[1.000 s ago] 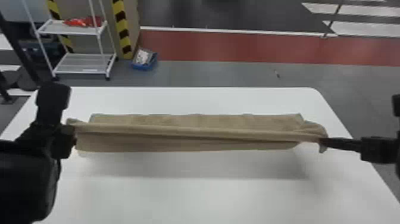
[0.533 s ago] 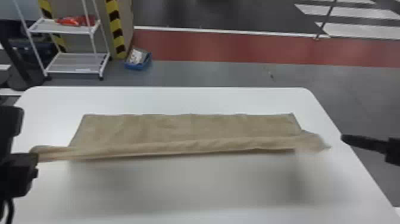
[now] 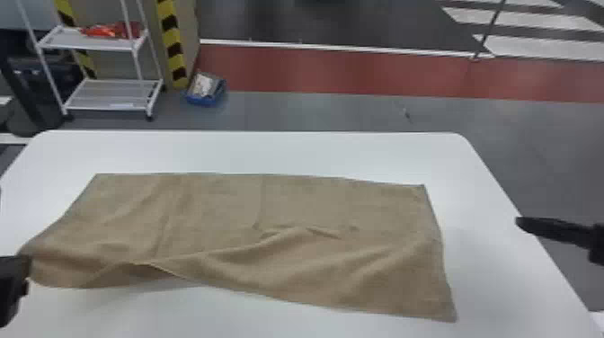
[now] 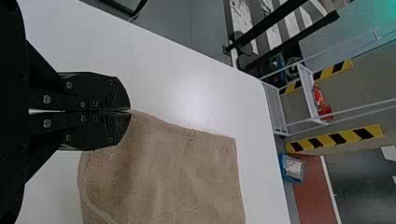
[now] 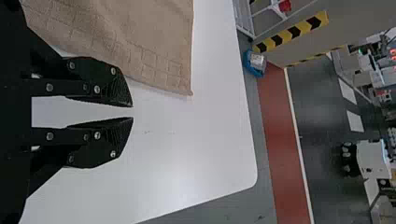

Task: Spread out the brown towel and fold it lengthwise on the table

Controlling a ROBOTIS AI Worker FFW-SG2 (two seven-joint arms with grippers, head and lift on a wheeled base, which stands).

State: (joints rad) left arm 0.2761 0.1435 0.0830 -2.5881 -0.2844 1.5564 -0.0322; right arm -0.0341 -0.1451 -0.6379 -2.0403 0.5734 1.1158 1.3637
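Towel, brown, lies broad across the white table, rumpled through the middle, near edge twisted toward the left. Left gripper: closed on the near left corner. Right gripper: slightly open, empty, just beside the right end. White rack stands beyond the table. Step in hand, judged: spreading, lengthwise fold still to do. Next move probably calls for drawing the left corner out, lowering it and smoothing the twist before folding.

2 white shelves, blue bin, red floor strip
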